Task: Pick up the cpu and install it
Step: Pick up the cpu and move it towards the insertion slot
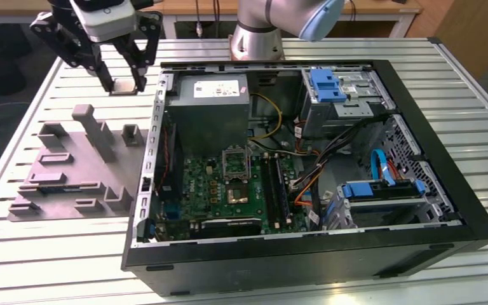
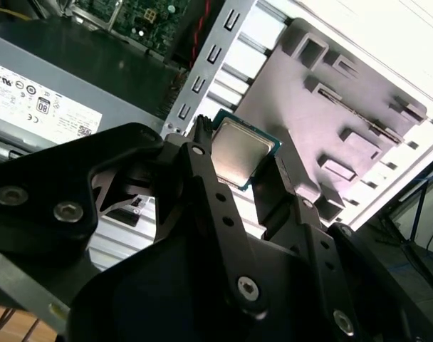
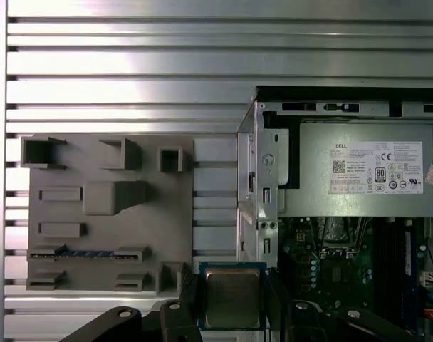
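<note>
Gripper (image 1: 126, 84) is pinching the cpu (image 3: 232, 297) by its edges, hovering upper left in the exterior view, outside the case (image 1: 312, 260). I'm reckoning we're mid-carry; the socket (image 1: 234, 161) is demanding a level, squared approach.

Free air above, posts and wall below
The claw (image 1: 124, 86) hung above bare bench (image 1: 23, 108); fixture posts (image 1: 96, 130) and the case wall (image 1: 154, 146) rose just beside it, and cables (image 1: 333, 152) crowded the case past the open board (image 1: 218, 184).

place: robotics lab | evidence: slotted aluminium table (image 1: 58, 254), opened computer case (image 1: 312, 262), grey plastic fixture (image 1: 66, 184)
</note>
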